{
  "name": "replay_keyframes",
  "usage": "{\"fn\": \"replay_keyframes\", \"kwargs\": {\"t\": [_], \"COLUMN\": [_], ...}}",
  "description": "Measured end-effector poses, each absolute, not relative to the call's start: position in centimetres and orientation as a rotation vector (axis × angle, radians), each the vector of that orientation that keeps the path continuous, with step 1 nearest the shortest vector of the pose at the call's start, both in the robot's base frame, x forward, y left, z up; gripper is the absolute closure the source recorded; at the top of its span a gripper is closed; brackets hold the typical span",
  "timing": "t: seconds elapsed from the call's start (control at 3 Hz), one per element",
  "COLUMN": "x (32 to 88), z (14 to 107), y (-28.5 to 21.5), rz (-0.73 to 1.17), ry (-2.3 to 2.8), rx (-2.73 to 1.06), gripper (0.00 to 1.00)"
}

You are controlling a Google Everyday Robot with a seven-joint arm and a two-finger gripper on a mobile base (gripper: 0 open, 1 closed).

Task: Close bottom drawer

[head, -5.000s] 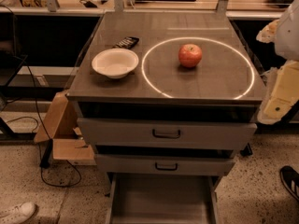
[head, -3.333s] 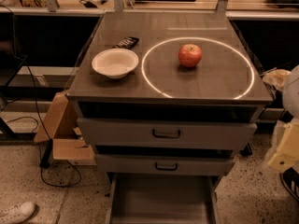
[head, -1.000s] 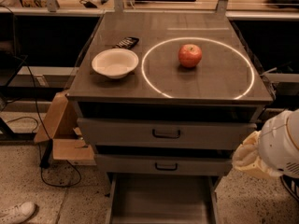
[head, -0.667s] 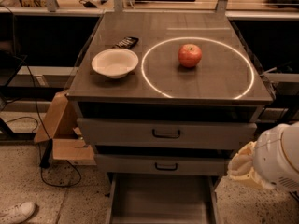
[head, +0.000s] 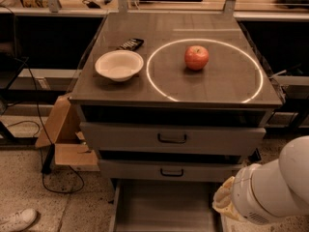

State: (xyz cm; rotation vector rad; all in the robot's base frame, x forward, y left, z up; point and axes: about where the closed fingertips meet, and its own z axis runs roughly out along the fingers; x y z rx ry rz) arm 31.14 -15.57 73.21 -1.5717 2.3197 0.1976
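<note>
The gripper [head: 224, 203] sits low on the right, just beside the right edge of the pulled-out bottom drawer [head: 164, 207], whose tray lies to its left. Above and left of it are the middle drawer [head: 145, 170] and, higher, the top drawer [head: 125, 137]. On the cabinet top [head: 222, 86], well behind it, the apple [head: 196, 57] sits right of the bowl [head: 119, 65]; far to its left on the floor are a cardboard box [head: 63, 139] and a shoe [head: 17, 220].

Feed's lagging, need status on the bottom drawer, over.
Gripper low right, beside bottom drawer. Drawer pulled out, not closed. Nothing visible blocking it.
</note>
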Motion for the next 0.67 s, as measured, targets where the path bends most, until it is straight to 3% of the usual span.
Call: {"fn": "replay_keyframes", "kwargs": {"t": [0.67], "x": [29.2], "z": [70.6], "y": [-14.5], "rz": [0.262], "ry": [2.34], "rx": [-1.533], "gripper": [1.0]}}
